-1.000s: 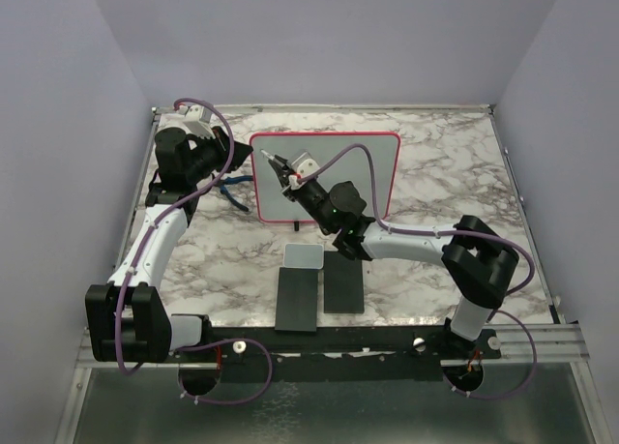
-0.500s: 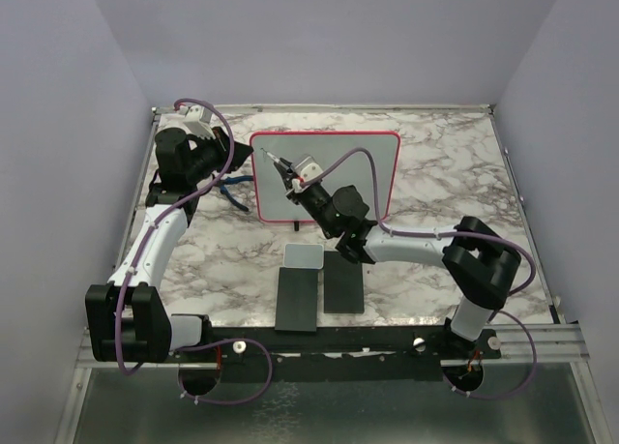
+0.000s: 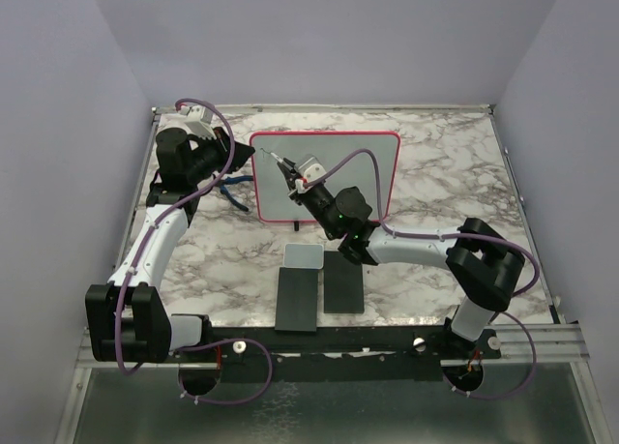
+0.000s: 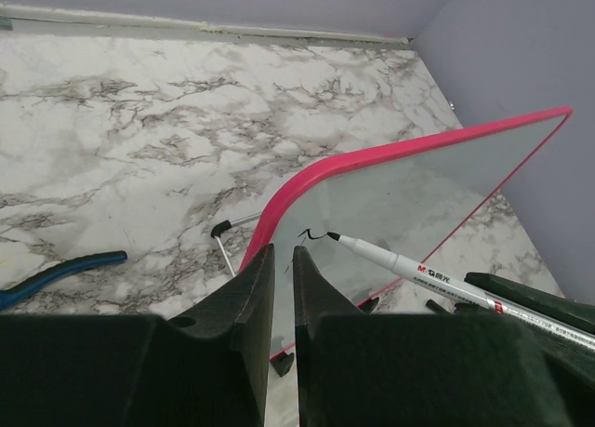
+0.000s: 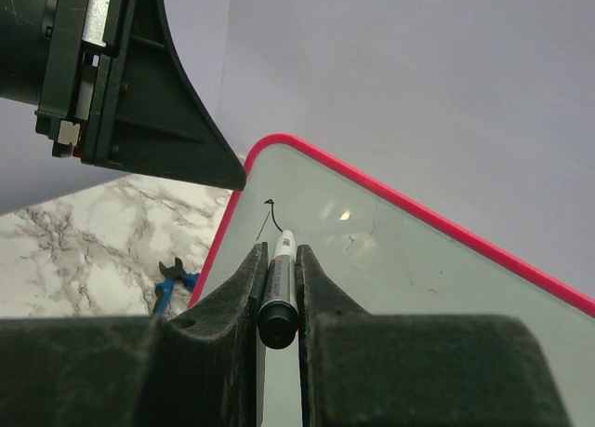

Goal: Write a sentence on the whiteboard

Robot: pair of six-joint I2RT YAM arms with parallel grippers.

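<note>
Marble table (image 3: 445, 163): right fingers (image 5: 240, 306) clamp marker (image 5: 280, 276) on whiteboard (image 3: 363, 163), left fingers (image 4: 247, 315) are shut in front of its rim beside pliers (image 4: 58, 273).

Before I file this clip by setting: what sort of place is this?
Probably a robot test booth: plain lilac walls box in a marble-patterned table, a left arm and right arm are bolted at its near edge, the right holding a marker to a whiteboard.

Left arm (image 3: 155, 241): white links, black joint housings
Right arm (image 3: 411, 243): the same white and black
Cables (image 3: 193, 101): purple, looping along each arm
</note>
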